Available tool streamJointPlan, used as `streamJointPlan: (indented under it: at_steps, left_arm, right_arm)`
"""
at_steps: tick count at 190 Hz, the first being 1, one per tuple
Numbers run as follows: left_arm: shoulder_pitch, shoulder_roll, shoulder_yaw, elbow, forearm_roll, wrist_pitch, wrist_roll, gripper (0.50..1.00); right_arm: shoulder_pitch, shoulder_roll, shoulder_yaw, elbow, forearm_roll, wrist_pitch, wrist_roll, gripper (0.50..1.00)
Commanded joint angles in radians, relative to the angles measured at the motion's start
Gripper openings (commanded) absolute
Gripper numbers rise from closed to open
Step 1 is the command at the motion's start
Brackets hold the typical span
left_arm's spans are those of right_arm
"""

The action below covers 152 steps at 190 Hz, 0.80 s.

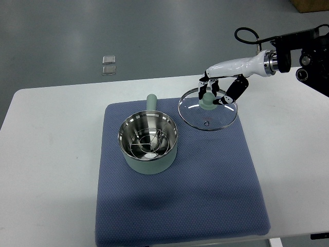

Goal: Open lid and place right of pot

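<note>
Top view, looking down steeply on a white table (51, 154) with a blue mat (205, 195) laid over its middle. Pot (149, 142) sits on the mat's left-centre, pale green outside, steel inside, uncovered; a wire rack shows in the bottom. Its handle (152, 101) points straight away from the robot, so the pot's long axis runs near-to-far.

Glass lid (208, 109) is already off, up and to the right of the pot, over the mat's far right corner and partly past its edge. Lid looks slightly tilted; whether the rim touches the mat or hangs just above it, I cannot tell. Lid and pot rim are close, not touching.

Right hand (212, 92) reaches in from the right edge, fingers (232, 93) curled down and closed around the green knob (207, 101) at the lid's centre. Left arm not seen anywhere.

Judgement: lifting is done, the set-down remains. Lid lies directly under the hand, right of the pot as asked, so what is left is mostly a lowering and a release.

Two small clear objects (108, 65) lie on the grey floor beyond the table.
</note>
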State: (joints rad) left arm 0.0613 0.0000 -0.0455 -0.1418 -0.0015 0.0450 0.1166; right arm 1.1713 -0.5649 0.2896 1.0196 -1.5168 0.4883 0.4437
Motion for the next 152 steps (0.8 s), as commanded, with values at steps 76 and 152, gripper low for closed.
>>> streamJointPlan:
  at_steps: [76, 152]
  left_arm:
    - [0.0, 0.0, 0.001, 0.001, 0.0, 0.004, 0.0, 1.0]
    - [0.0, 0.0, 0.001, 0.001, 0.0, 0.004, 0.0, 1.0]
  right_arm:
    - [-0.177, 0.02, 0.033, -0.03, -0.002, -0.099, 0.003, 0.5]
    - [-0.222, 0.074, 0.037, -0.072, 0.033, -0.157, -0.007, 0.932]
